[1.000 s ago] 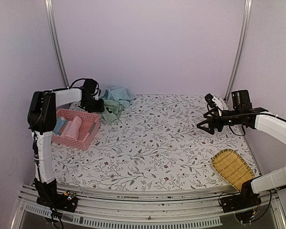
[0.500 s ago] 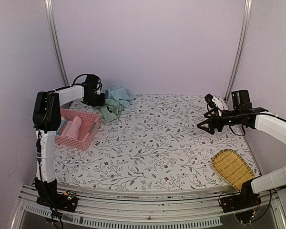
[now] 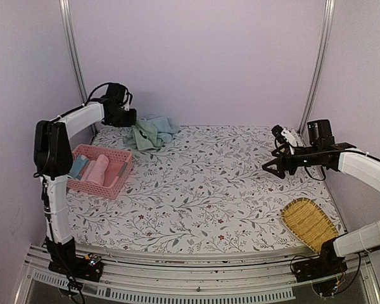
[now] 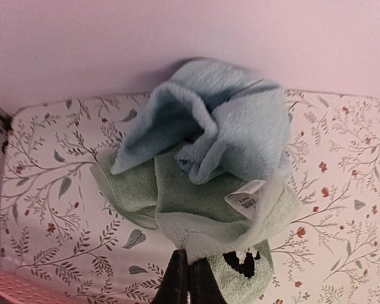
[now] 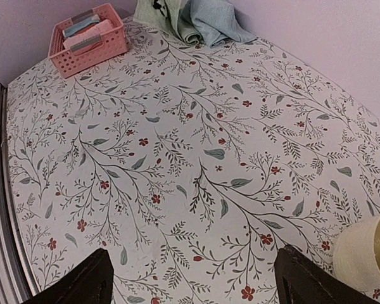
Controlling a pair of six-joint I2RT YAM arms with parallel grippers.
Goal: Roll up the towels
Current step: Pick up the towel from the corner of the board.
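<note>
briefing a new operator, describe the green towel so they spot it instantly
On the floral table, look to the far left corner, beyond the pink plastic lattice basket. The pale sage green terry-cloth towel lies crumpled under a light blue towel, pinched by the left pincer.

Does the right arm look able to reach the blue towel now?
Probably not: nothing stands between, but the blue towel lies at the far left corner, well away from the right fingers.

towels [image 3: 151,133] lie at the table's [image 3: 209,190] far-left corner, basket [image 3: 96,188] just nearer.
</note>
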